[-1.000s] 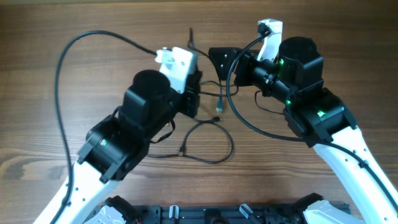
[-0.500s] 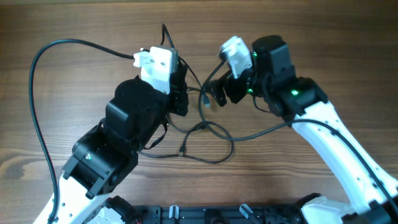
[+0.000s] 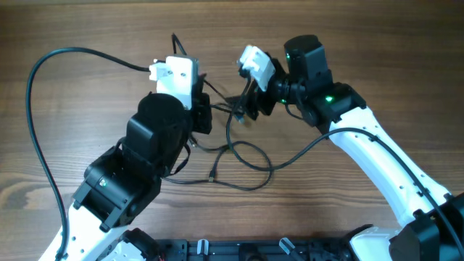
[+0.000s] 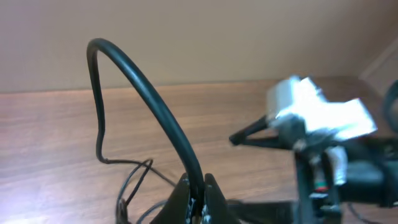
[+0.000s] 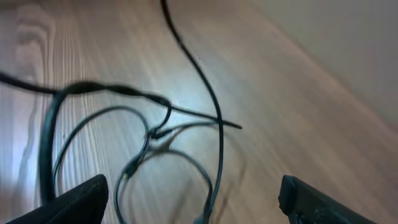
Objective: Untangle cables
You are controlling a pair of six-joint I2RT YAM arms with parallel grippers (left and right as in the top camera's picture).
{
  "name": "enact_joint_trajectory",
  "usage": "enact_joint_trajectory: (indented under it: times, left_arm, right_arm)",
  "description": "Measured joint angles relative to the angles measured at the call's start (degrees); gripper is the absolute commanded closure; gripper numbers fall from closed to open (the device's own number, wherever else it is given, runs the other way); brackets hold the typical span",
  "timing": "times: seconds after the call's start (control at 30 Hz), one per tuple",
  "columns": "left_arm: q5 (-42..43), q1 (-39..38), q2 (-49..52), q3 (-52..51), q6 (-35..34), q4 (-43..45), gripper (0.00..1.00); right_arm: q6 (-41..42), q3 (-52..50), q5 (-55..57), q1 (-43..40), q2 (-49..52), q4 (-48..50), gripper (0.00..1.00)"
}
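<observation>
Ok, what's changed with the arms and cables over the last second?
The right gripper, open, swung left and toward the robot, ending over the cables beside the left gripper. The left gripper, shut on a cable, shifted left, taking its free end along. The loop nearest the robot stayed put.

Thin black cables [image 3: 239, 185] — loosely looped, tangled — small metallic plug tips showing.

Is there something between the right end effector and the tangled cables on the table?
A cable held up by the left end effector hangs in between. In the right wrist view, the open right end effector faces the cables; they lie on the wooden table just ahead of its fingers.
</observation>
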Motion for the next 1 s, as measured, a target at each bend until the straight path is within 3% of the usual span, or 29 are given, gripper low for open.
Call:
enact_joint_trajectory:
  times: [0.27, 0.4, 0.43, 0.47, 0.5, 0.53, 0.57, 0.77, 1.0]
  left_arm:
    - [-3.7, 0.0, 0.0, 0.0, 0.0, -1.2, 0.96]
    - [-4.0, 0.0, 0.0, 0.0, -1.2, 0.9, 0.96]
    - [-3.8, 0.0, 0.0, 0.0, -1.7, 1.6, 0.96]
    - [-3.2, 0.0, 0.0, 0.0, -1.9, 2.5, 0.96]
    - [-2.4, 0.0, 0.0, 0.0, -2.2, 3.4, 0.96]
    - [-1.5, 0.0, 0.0, 0.0, -2.4, 4.0, 0.96]
    - [-0.8, 0.0, 0.0, 0.0, -2.5, 4.5, 0.96]
    - [-1.8, 0.0, 0.0, 0.0, -3.1, 4.8, 0.96]
    - [-23.5, 0.0, -2.1, 0.0, -3.3, 5.0, 0.96]
  right_arm:
    - [-5.3, 0.0, -12.3, 0.0, 0.0, -3.4, 0.08]
    - [-11.1, 0.0, -15.2, 0.0, 0.0, -9.7, 0.22]
    - [-12.2, 0.0, -15.5, 0.0, 0.0, -10.4, 0.28]
    - [-13.2, 0.0, -15.7, 0.0, 0.2, -10.8, 0.43]
    - [-14.3, 0.0, -16.0, 0.0, 0.7, -10.8, 0.73]
    - [-14.6, 0.0, -16.1, 0.0, 1.0, -10.8, 0.88]
    - [-15.1, 0.0, -16.2, 0.0, 1.7, -10.9, 0.95]
    - [-12.0, 0.0, -11.8, 0.0, 4.4, -11.2, 0.96]
    - [-2.5, 0.0, 2.4, 0.1, 4.4, -11.5, 0.96]
